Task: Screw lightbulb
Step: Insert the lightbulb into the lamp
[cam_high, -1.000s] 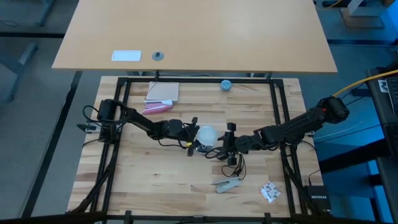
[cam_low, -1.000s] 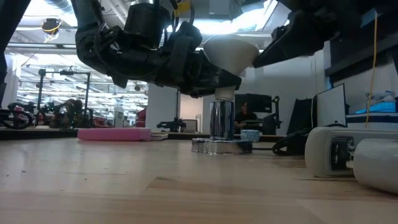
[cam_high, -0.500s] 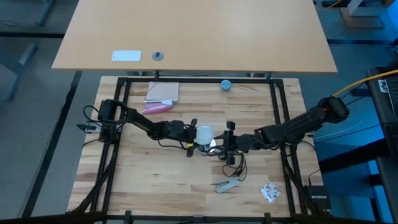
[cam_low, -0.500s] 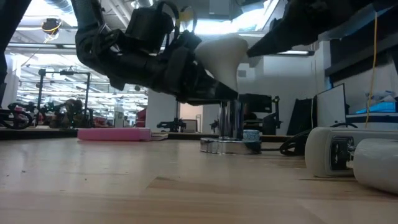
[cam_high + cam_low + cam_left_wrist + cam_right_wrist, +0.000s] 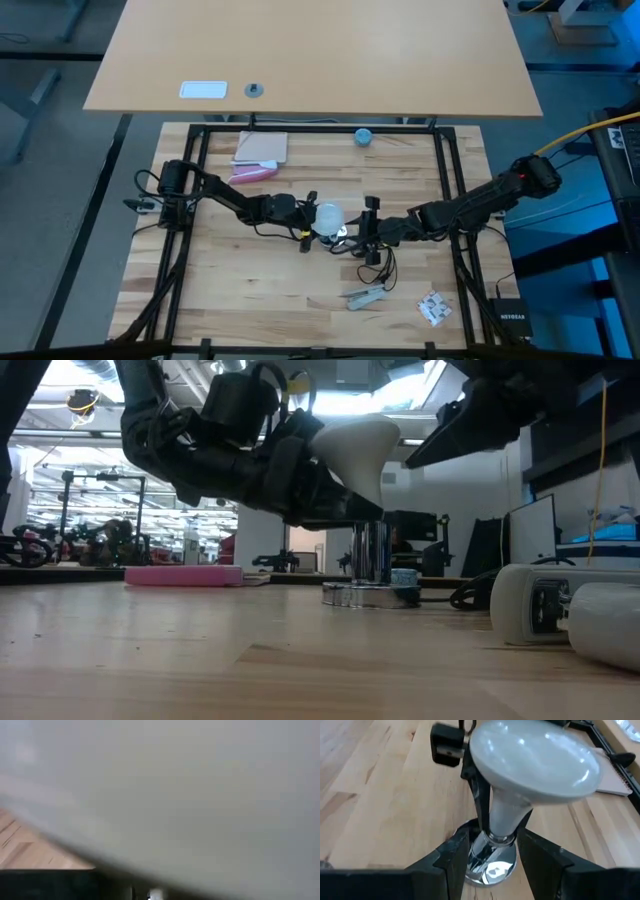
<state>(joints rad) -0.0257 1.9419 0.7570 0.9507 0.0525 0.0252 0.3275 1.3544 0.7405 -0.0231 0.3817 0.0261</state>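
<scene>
Tilted now, the lightbulb (image 5: 355,448), gripped in left jaws (image 5: 300,470); right jaws (image 5: 490,855) empty, part open, higher than its shiny base (image 5: 492,867), mid-table (image 5: 250,290).

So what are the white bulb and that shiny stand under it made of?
The lightbulb looks like frosted white glass or plastic: matte, with soft highlights; I can't tell which. The stand beneath looks like polished metal, mirror-bright and reflecting its surroundings. The table is pale wood with visible grain.
</scene>
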